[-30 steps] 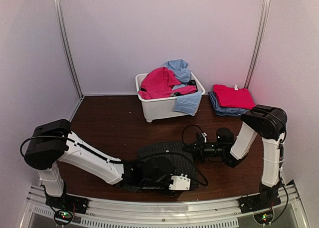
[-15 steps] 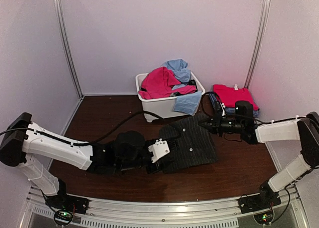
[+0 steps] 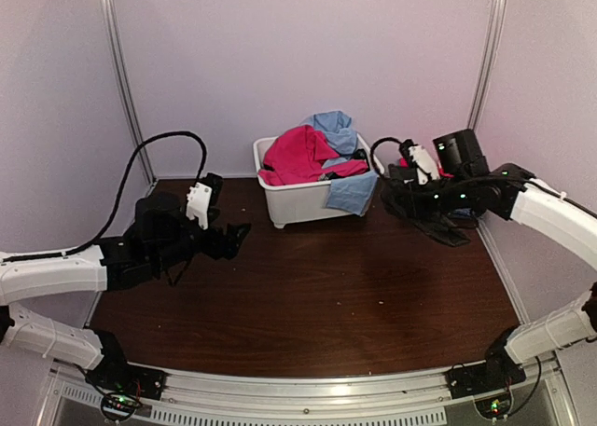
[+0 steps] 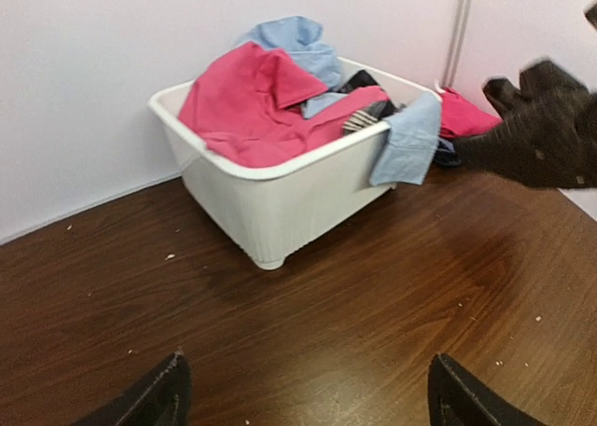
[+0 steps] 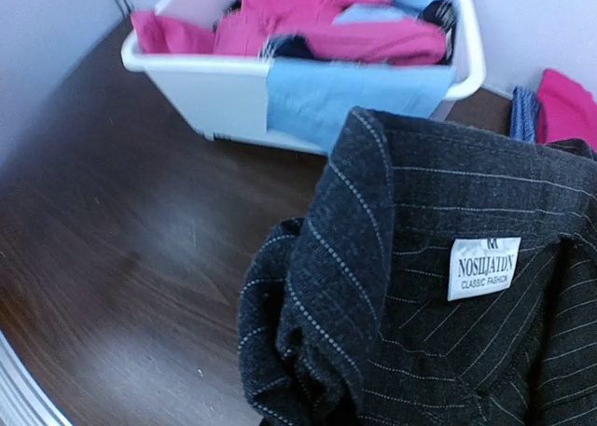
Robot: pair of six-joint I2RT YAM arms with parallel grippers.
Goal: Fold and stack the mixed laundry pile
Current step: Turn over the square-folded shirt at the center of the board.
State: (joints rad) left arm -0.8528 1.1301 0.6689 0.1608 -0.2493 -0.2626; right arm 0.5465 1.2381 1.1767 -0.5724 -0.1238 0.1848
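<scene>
Two robot arms work at a dark wooden desk (image 3: 326,295), with a white tub (image 3: 280,200) of laundry against the back wall. The right end effector (image 3: 403,176), pressed together on a black pinstriped shirt (image 5: 420,286), holds the garment up to the right of the tub, where the cloth hangs bunched and its lower folds droop toward the desk. The fingers themselves are hidden behind the fabric in the right wrist view, which shows the collar with a white label (image 5: 485,267) marked CLASSIC FASHION. The left end effector (image 4: 308,407) hovers above the desk to the left of the tub, its fingers (image 4: 168,400) spread wide with nothing between them, pointing toward the tub. Inside the tub a pink-red garment (image 3: 298,156) is heaped to the left, with a light blue garment (image 3: 331,126) piled behind it, and another light blue piece (image 3: 353,193) hangs over the tub's front right rim. Just to the right of the tub, beyond the raised shirt, a folded pink-red garment (image 5: 569,104) lies on top of a blue checked shirt (image 5: 522,114)
</scene>
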